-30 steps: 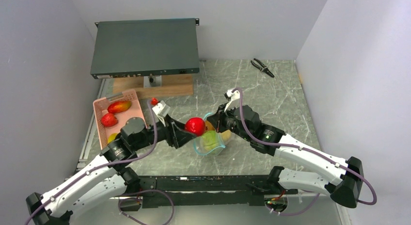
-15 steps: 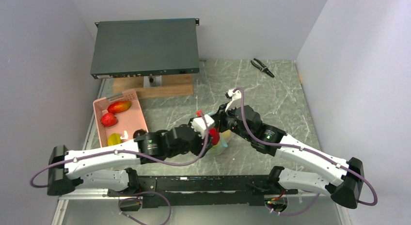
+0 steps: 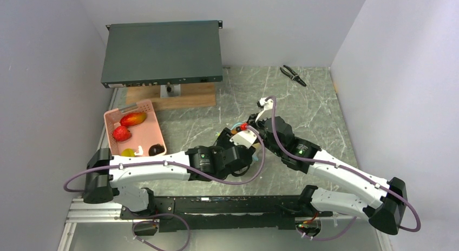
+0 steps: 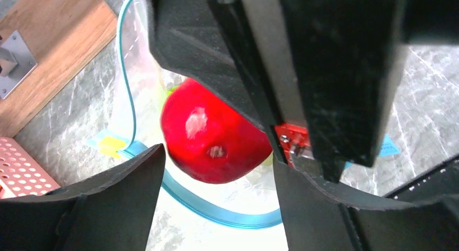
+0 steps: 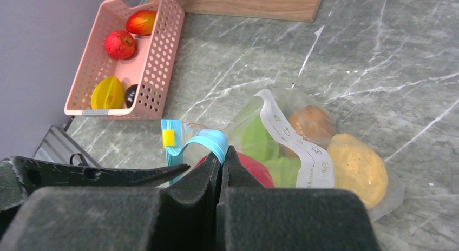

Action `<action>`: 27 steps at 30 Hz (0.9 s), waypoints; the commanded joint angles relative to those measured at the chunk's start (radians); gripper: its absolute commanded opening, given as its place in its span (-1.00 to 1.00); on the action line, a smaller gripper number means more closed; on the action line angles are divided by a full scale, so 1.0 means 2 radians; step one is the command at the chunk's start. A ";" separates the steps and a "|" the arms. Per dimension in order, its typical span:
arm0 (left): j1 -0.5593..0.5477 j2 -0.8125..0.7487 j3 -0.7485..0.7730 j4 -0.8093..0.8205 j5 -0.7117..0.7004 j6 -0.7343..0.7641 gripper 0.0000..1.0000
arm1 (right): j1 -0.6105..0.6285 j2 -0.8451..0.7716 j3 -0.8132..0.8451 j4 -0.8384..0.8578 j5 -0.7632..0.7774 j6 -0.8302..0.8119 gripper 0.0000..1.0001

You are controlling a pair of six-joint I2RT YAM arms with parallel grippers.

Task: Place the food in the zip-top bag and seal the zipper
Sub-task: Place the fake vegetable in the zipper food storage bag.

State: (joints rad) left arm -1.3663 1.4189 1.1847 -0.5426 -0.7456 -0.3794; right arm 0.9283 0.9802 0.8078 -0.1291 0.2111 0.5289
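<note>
The clear zip-top bag [image 5: 281, 118] lies on the marble with green [image 5: 257, 140], orange-brown [image 5: 311, 124] and yellow [image 5: 354, 167] food inside. My right gripper [image 5: 222, 153] [image 3: 253, 131] is shut on the teal zipper [image 5: 208, 140], holding the mouth up. A red fruit [image 4: 214, 134] [image 5: 254, 170] sits in the bag's mouth past the zipper [image 4: 216, 210]. My left gripper [image 4: 217, 170] [image 3: 238, 140] hangs over it, open, with a gap on the fruit's left side. The top view hides the bag under both wrists.
A pink basket [image 3: 146, 133] [image 5: 162, 56] at the left holds a red-orange fruit [image 3: 133, 119], a red one [image 3: 121, 133], a yellow one [image 3: 128, 152] and a dark one [image 3: 156, 149]. A dark flat box [image 3: 162, 52] on a wooden block [image 3: 170, 94] stands behind. Pliers [image 3: 293, 74] lie far right.
My left arm swung right, carrying the red fruit from beside the bag into its mouth, and its jaws have widened. My right gripper kept hold of the zipper.
</note>
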 commanded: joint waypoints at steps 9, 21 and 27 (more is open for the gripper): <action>0.008 -0.023 -0.027 0.030 -0.040 -0.033 0.99 | 0.013 -0.019 0.005 0.030 -0.021 -0.006 -1.00; 0.009 -0.169 -0.130 0.105 0.081 -0.008 0.93 | 0.013 -0.016 0.009 0.029 -0.021 -0.006 -1.00; 0.010 -0.243 -0.166 0.086 0.112 -0.065 0.56 | 0.013 -0.014 0.013 0.028 -0.023 -0.005 -1.00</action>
State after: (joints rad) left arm -1.3514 1.0256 0.8909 -0.3782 -0.5858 -0.4175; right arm 0.9508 0.9794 0.8009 -0.1337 0.1730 0.5240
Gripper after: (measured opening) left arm 0.863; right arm 0.007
